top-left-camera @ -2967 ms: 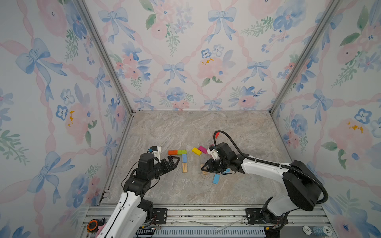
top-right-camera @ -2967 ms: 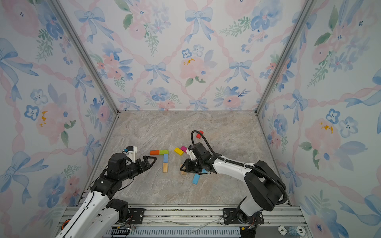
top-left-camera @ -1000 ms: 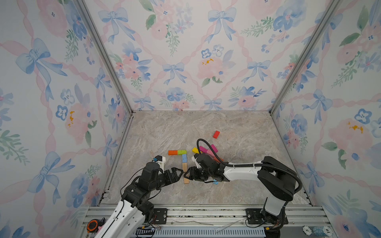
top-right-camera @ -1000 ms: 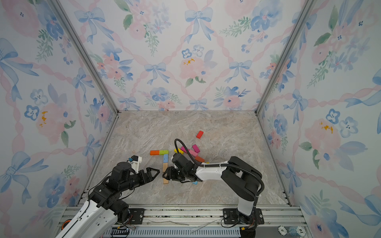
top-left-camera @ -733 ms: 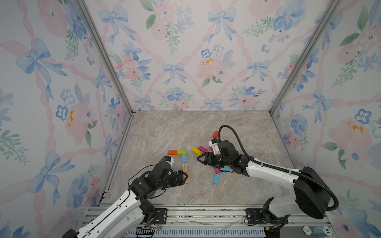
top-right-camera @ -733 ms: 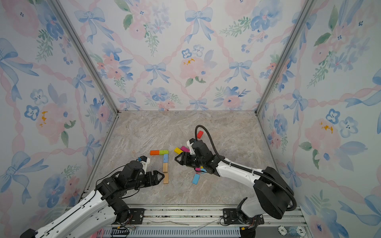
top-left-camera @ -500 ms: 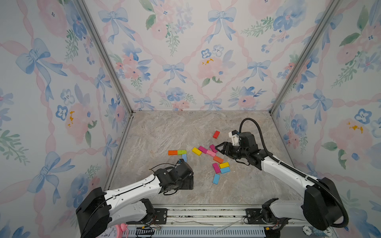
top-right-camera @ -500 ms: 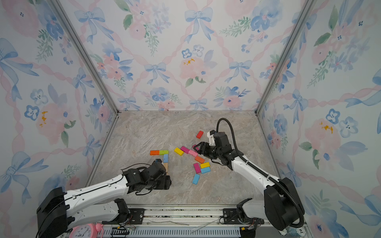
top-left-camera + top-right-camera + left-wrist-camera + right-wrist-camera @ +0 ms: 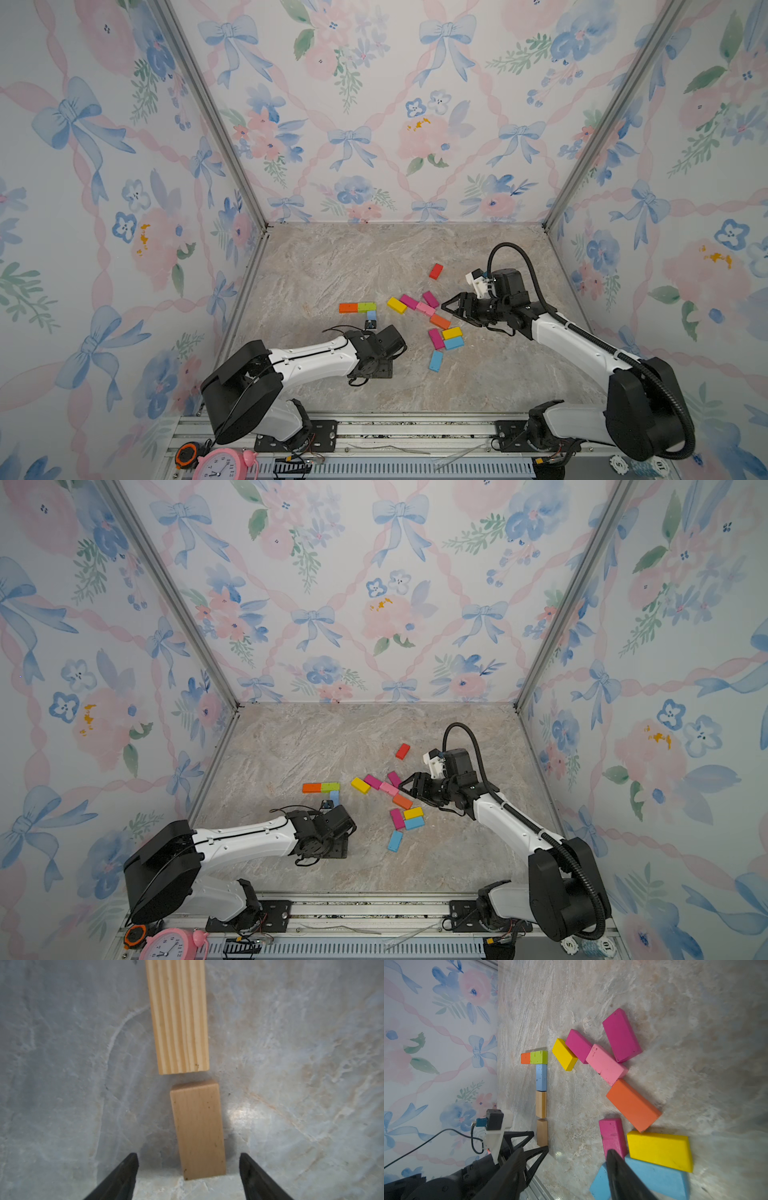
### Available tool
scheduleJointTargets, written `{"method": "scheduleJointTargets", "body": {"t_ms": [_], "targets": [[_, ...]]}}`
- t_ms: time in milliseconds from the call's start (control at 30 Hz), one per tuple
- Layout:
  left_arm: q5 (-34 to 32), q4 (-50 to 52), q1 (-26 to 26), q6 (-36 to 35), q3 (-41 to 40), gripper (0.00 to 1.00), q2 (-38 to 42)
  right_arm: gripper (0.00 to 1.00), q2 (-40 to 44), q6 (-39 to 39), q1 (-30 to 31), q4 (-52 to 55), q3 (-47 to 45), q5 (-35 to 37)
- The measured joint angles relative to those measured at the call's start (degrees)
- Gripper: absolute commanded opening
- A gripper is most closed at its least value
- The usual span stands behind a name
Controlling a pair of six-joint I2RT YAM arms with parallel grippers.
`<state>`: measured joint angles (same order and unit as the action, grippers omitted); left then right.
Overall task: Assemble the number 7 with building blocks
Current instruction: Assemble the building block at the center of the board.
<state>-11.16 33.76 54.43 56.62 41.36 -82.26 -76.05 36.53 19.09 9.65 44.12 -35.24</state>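
So the left gripper [image 9: 188, 1156] is open pretty wide, straddling a plain wood block [image 9: 198, 1128] lying flat, with a gap either side, so it isn't actually holding anything. A striped block [image 9: 179, 1016] sits just past that one, tiny gap between them and slightly off line. The right gripper [image 9: 564, 1152] is partway open and empty too, hovering with the loose pile [image 9: 632, 1103] of coloured blocks right by its tips.

- Far half of the surface [image 9: 340, 257] lay mostly bare
- Scattered blocks [image 9: 439, 321] cluttered the stretch just ahead of the right end effector [image 9: 446, 307]
- Walls [image 9: 374, 124] closed three sides
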Motion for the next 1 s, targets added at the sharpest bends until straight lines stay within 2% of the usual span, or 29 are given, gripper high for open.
{"method": "scheduleJointTargets", "body": {"t_ms": [267, 500, 667, 1000], "targets": [[0.0, 0.0, -1.6, -1.2, 4.6, 0.63, -6.0, 0.64, -0.1, -1.9, -1.1, 0.0, 0.0, -2.1], [0.1, 0.0, -1.7, -2.0, 6.1, 0.55, -7.5, 0.64, -0.2, -2.3, -1.5, 0.0, 0.0, -2.7], [0.4, 0.1, -2.1, -2.4, 6.8, 0.54, -8.3, 0.64, -0.2, -2.4, -1.8, 0.0, 0.0, -2.9], [0.5, 0.0, -2.4, -2.6, 7.0, 0.47, -8.4, 0.64, -0.2, -2.5, -1.8, 0.0, 0.0, -2.9]]}}
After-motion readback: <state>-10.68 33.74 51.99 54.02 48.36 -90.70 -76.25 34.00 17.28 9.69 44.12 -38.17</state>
